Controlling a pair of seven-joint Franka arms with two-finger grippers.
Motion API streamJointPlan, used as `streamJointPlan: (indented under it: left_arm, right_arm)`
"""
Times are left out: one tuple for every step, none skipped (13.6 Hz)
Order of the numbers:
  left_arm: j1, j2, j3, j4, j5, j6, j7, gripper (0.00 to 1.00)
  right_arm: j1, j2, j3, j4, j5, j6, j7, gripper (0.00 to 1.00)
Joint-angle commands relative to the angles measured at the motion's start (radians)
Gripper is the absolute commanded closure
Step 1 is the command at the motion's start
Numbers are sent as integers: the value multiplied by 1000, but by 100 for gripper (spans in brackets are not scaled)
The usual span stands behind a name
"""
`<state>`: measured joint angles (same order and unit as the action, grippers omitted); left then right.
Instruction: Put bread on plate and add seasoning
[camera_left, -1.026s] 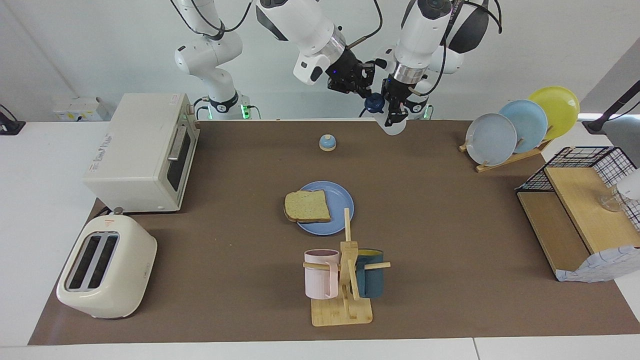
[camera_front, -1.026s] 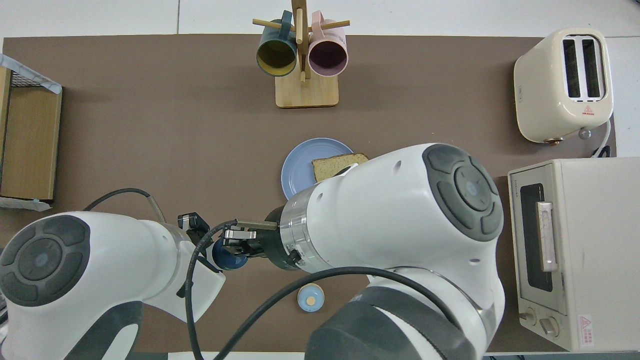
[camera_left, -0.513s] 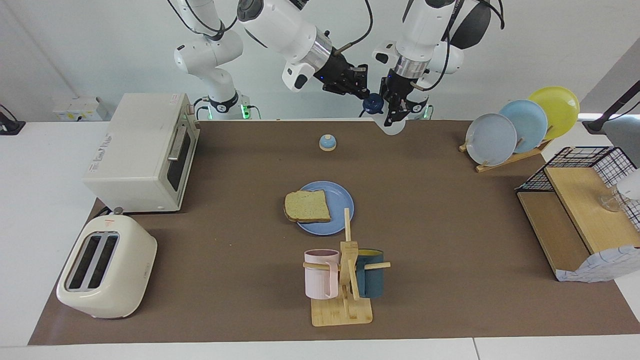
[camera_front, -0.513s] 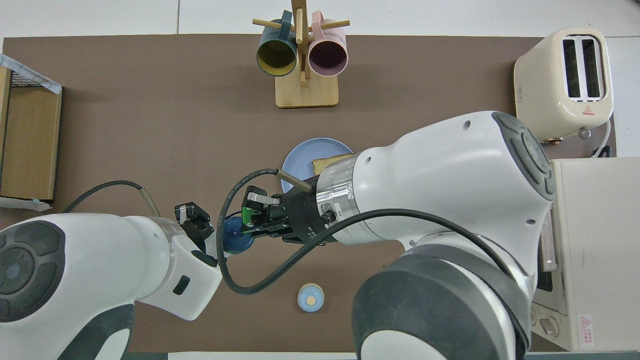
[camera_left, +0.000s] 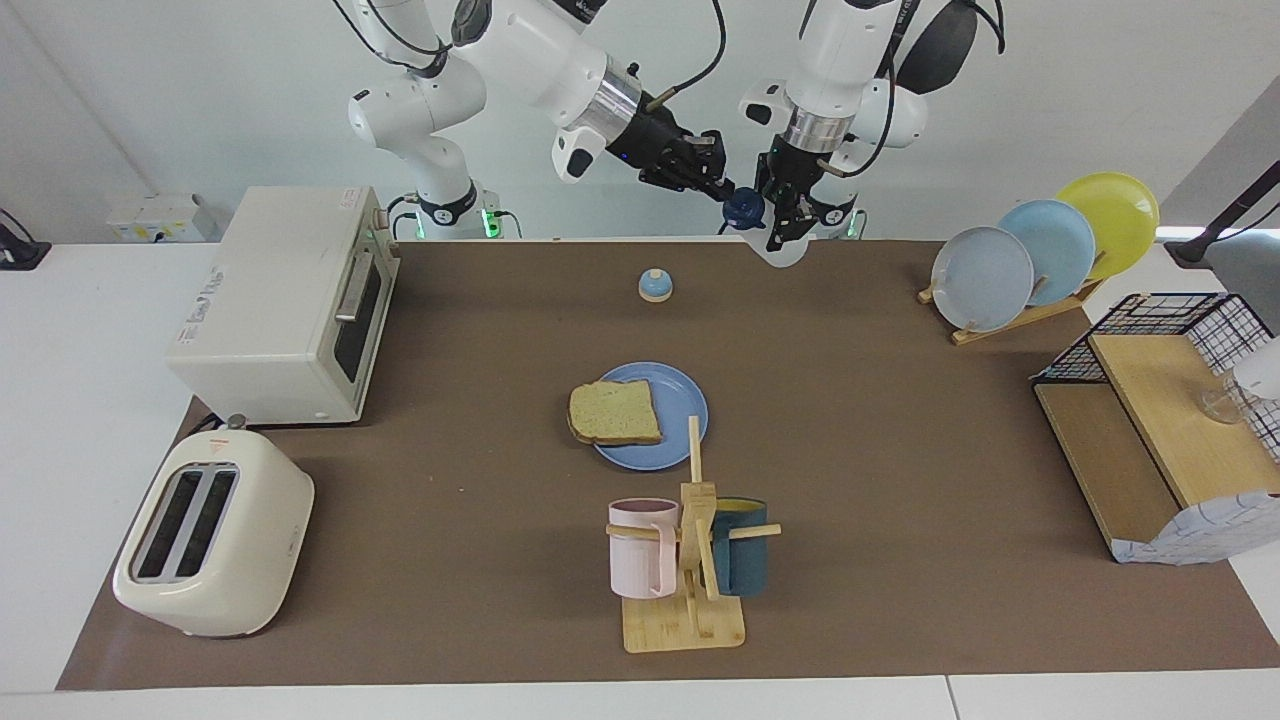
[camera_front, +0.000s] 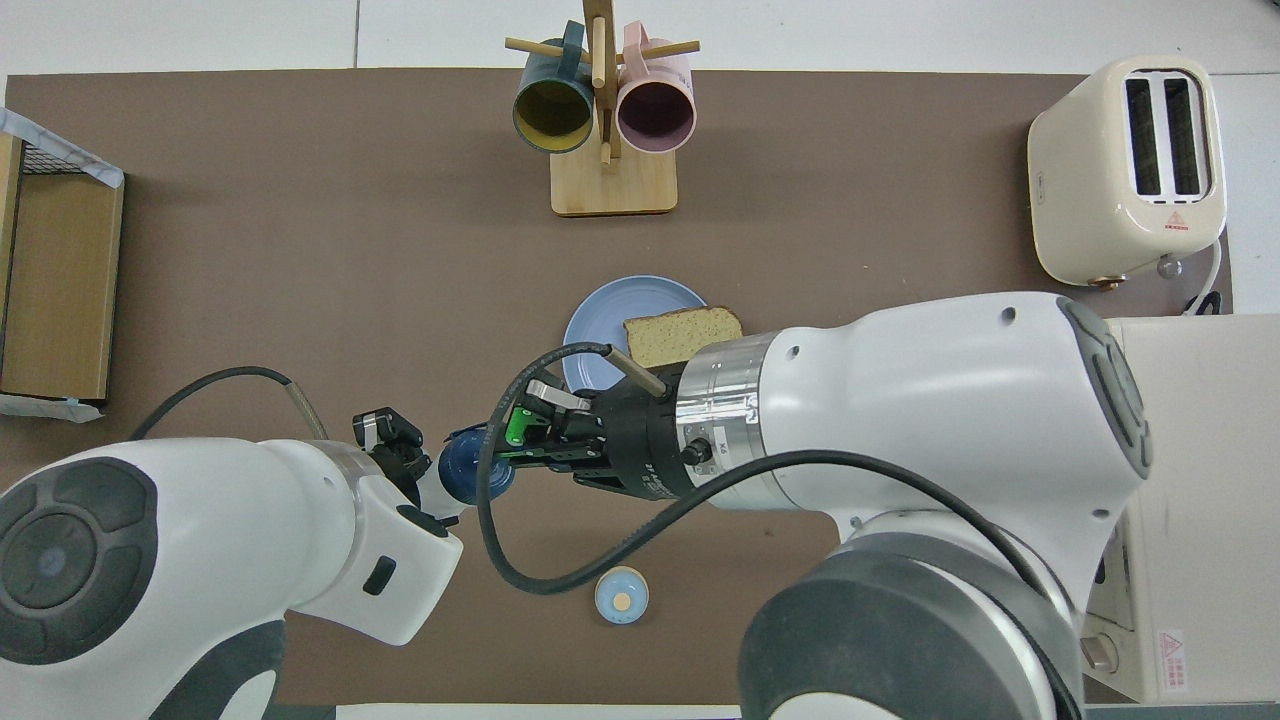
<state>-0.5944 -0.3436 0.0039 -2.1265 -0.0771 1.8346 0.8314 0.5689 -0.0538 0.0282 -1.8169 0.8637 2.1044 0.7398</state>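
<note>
The bread (camera_left: 614, 412) lies on the blue plate (camera_left: 680, 395) at mid-table, overhanging the rim toward the right arm's end; both also show in the overhead view, the bread (camera_front: 683, 334) and the plate (camera_front: 598, 335). My left gripper (camera_left: 785, 225) is shut on the seasoning bottle (camera_left: 748, 208) and holds it tilted in the air over the table. Its navy cap points at my right gripper (camera_left: 722, 188), whose tips are at the cap. In the overhead view the bottle (camera_front: 478, 477) sits between the left gripper (camera_front: 415, 468) and the right gripper (camera_front: 503, 448).
A small blue-domed bell (camera_left: 655, 285) stands nearer the robots than the plate. A mug rack (camera_left: 690, 560) stands farther out. A toaster oven (camera_left: 280, 300) and a toaster (camera_left: 210, 530) are at the right arm's end. A plate rack (camera_left: 1040, 250) and a wire shelf (camera_left: 1160, 420) are at the left arm's end.
Both grippers have risen a little with the bottle between them. The right forearm has swung toward its own end of the table. Bread and plate have not moved.
</note>
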Motion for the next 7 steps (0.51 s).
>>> streamJointPlan:
  left_arm:
    - [-4,-32,-25,-70,51,-61,5,100]
    - [-4,-32,-25,-70,68,-73,5,100]
    - [-4,-32,-25,-70,75,-81,5,100]
    - [-2,-32,-25,-70,83,-90,5,100]
    - [-2,-32,-25,-69,88,-92,6,100]
    - [-1,-32,-25,-69,88,-92,5,100]
    - [4,-31,-24,-67,88,-91,5,100]
  right_arm:
    - [-31,-18,-8,19,44,71,12,100]
    - [-31,-18,-8,19,46,72,12,100]
    - [-31,-18,-8,18,47,80,19,100]
    - [-31,-18,-8,18,47,85,21,100]
    - [-31,-18,-8,16,46,85,21,100]
    - [-31,-20,-10,8,46,85,21,100]
    - [-32,-24,-10,5,46,80,15,25]
